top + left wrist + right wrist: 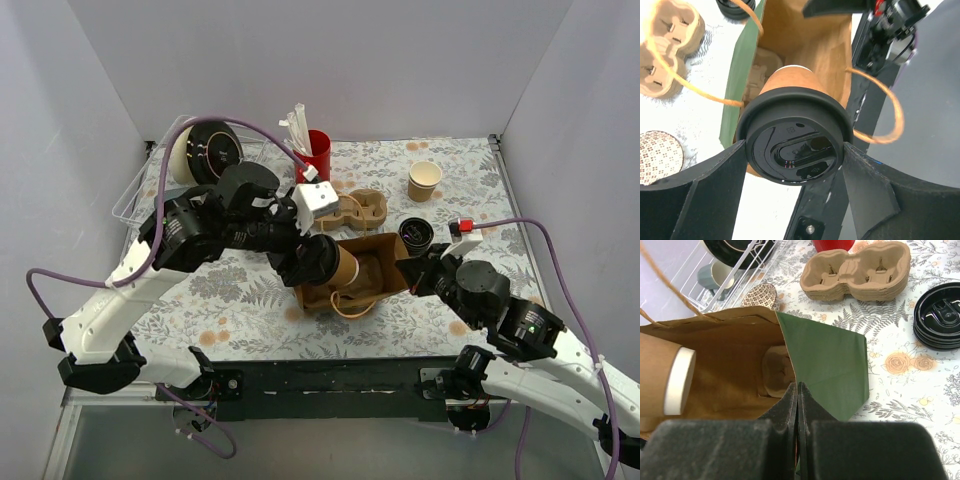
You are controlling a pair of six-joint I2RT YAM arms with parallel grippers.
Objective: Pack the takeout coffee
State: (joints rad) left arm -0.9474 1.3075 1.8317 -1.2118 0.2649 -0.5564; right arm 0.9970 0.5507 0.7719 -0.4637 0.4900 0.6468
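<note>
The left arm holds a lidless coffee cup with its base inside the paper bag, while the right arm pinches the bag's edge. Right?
Not quite: the left wrist view shows a black lid on the coffee cup in the left end effector. Its base is inside the paper bag, and the right end effector pinches the bag's edge.

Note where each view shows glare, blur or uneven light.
Top external: soft, even light, sharp throughout. Left wrist: faint glare on the round black plastic lid of the brown kraft paper cup; left claw dark, soft-edged. Right wrist: right claw a dark, blurred mass; brown paper bag beyond it sharp.
</note>
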